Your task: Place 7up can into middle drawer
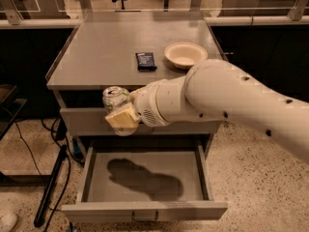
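Gripping 7up can (115,97) | tool (119,108) clamped on it | abv open mid drawer (183,210)

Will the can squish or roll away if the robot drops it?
It probably squishes easily: the can, held in the gripper over the open drawer, looks like thin metal. It is round, so it might roll if it lands sideways.
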`<state>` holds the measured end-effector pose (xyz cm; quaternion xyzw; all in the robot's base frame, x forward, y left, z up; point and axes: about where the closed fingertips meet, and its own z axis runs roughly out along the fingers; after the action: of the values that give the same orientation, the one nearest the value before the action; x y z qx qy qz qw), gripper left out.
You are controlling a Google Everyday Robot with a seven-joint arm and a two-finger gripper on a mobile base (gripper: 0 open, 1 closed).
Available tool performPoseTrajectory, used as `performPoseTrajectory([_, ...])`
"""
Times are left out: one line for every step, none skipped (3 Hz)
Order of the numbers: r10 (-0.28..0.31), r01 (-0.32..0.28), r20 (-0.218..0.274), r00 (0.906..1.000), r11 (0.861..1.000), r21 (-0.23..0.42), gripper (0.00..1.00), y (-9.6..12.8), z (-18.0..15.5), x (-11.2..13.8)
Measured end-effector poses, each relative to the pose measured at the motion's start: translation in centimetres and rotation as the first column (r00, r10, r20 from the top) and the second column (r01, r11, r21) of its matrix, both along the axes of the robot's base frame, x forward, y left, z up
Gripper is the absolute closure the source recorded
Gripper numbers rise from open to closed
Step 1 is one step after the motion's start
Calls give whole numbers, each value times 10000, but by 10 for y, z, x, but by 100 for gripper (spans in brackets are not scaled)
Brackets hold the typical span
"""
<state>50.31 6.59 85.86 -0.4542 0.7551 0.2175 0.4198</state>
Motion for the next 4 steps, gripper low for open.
performPoseTrajectory([-22, 26, -335, 9994, 9999, 112, 100, 3, -16, -5])
performPoseTrajectory([-276, 313, -1095, 9936, 9990, 327, 100, 5, -69, -15])
performPoseTrajectory([-744, 824, -1634, 9838, 9957, 431, 100, 3, -126, -19])
performPoseTrajectory([-762, 841, -1595, 9843, 9955, 435, 100, 3, -125, -19])
